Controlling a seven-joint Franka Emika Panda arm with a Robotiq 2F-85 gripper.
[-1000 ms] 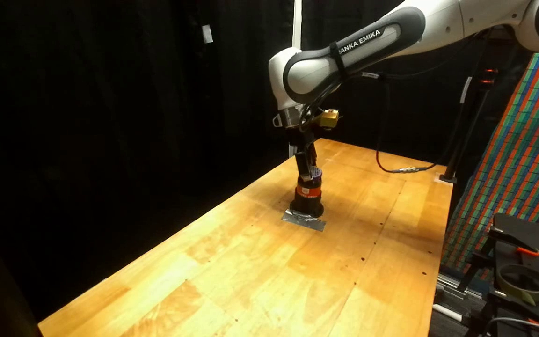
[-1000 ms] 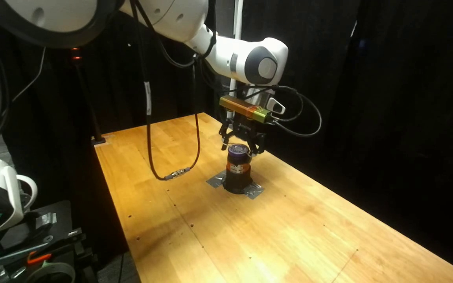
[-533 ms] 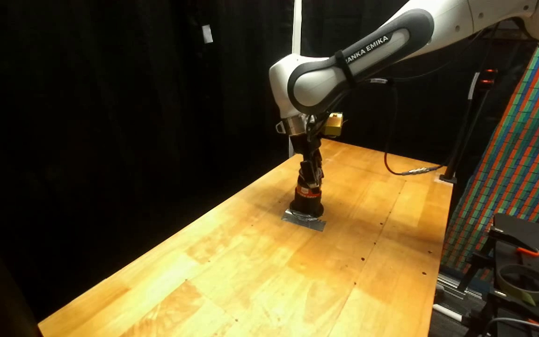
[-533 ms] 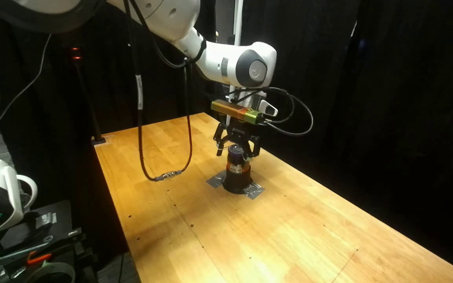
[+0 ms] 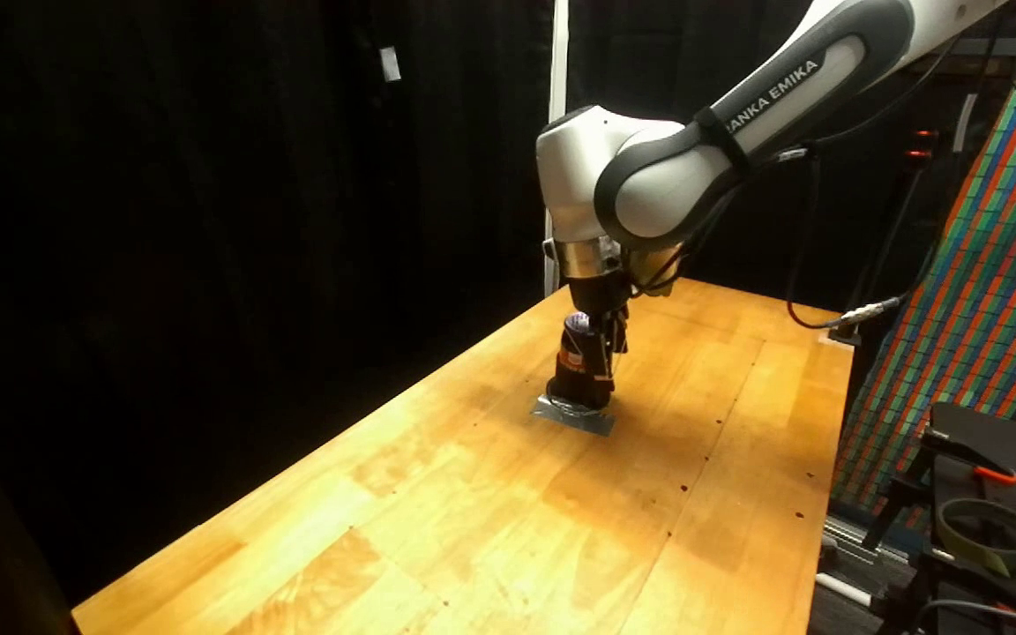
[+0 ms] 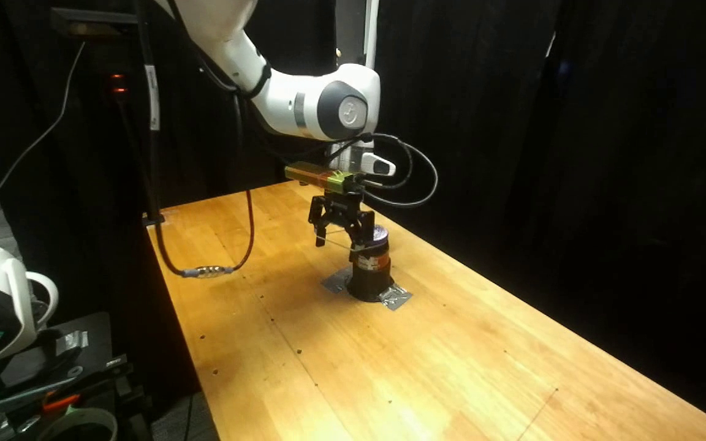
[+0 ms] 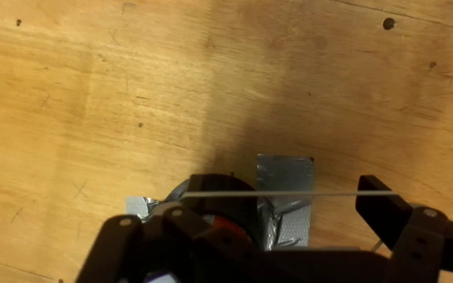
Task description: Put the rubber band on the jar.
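The jar stands upright on the table, silver tape at its foot, just beside 1 finger of the claw and outside the gap between the 2. The claw is spread wide, the rubber band stretched taut across its 2 fingers. The band also appears to run over the jar just under the lid; whether it loops all the way round, or the finger touches the jar, cannot be told. The coming move likely turns on that offset: if the band is caught, freeing the fingers from it; if not, a shift sideways over the jar.
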